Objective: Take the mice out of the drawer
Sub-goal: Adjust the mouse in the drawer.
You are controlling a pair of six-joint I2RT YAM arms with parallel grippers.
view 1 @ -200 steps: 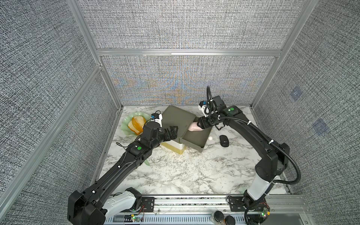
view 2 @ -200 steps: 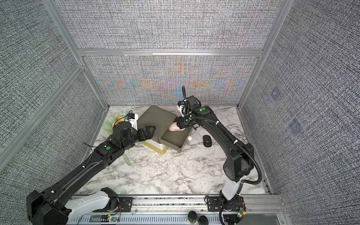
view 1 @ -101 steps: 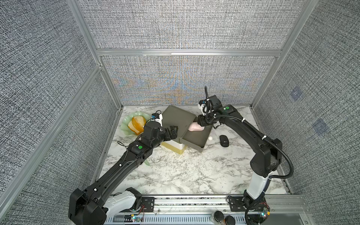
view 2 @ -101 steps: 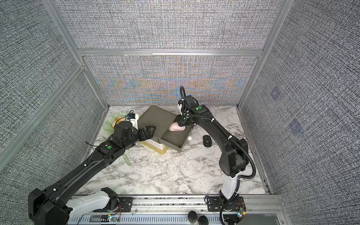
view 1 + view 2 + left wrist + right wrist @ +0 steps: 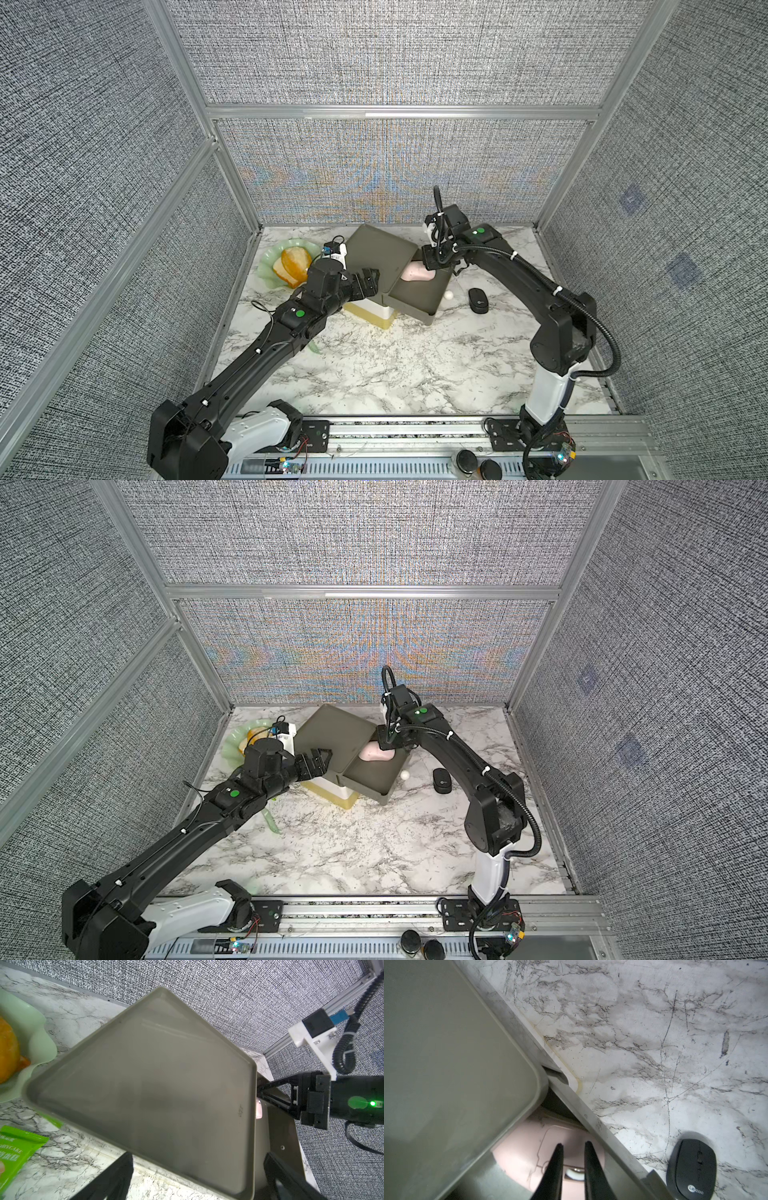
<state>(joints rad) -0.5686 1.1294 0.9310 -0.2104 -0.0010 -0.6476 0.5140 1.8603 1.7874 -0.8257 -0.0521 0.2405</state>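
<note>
While the left gripper (image 5: 368,283) waits with its jaws spread wide, one on either side of the near corner of the olive cabinet (image 5: 382,253), the right gripper (image 5: 432,261) is down in the pulled-out drawer (image 5: 415,297), right over the pink mouse (image 5: 417,273). My read on the left arm is that it's there to brace the cabinet so nothing slides or tips while the other arm works; it grips nothing. The pink mouse lies at the drawer's inner end, half tucked under the cabinet's lip, which explains why the right arm reaches in so far back. In the right wrist view its fingers (image 5: 558,1167) are drawn almost together with only a slim gap between them, the tips over the mouse's top. That is too narrow to be around the body, so I can't tell whether they have any real hold; it may be a drag rather than a lift. One black mouse (image 5: 478,300) lies out on the marble worktop (image 5: 395,374), just beside the drawer, and its pale round logo (image 5: 693,1190) reads "Lecoo". No other mice show in the drawer's open part. Over by the left arm, a green packet (image 5: 16,1147) carries white lettering that looks like "DRYCAKE", with its start cut off.
</note>
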